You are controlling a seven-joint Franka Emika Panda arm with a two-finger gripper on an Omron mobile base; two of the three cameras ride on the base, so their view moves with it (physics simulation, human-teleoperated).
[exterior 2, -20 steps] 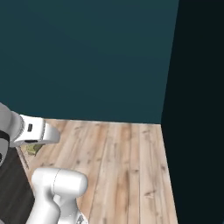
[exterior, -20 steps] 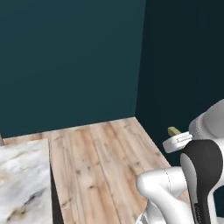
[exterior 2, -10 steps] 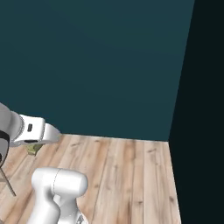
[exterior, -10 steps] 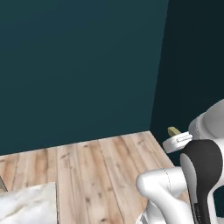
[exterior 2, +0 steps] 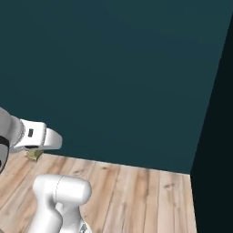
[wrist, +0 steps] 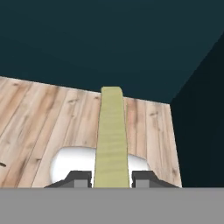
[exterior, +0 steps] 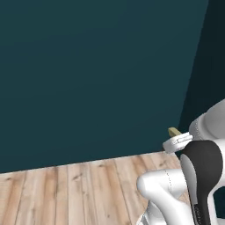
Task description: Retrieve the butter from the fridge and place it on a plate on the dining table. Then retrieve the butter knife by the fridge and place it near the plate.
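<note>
Holding the butter (wrist: 112, 135), the gripper (wrist: 112, 178) has one dark finger (wrist: 79, 178) pressed to the stick's left side and the other to its right side, jaws clamped on it. In the hand view the butter runs straight ahead of the fingers, its near end between them and its far end squared off, a pale yellow-olive strip with a fine ribbed face. Under the hand lies a light wood plank floor (wrist: 39, 118); ahead of the butter's tip stands a dark teal wall (wrist: 96, 39), and to the right of the hand a second, darker wall (wrist: 201, 131) meets it at a corner. In the left base view the butter's end (exterior: 174, 132) sticks out just past the white wrist. In the right base view a small olive bit (exterior 2: 34, 154) shows directly beneath the white hand, touching it, with the floor below.
</note>
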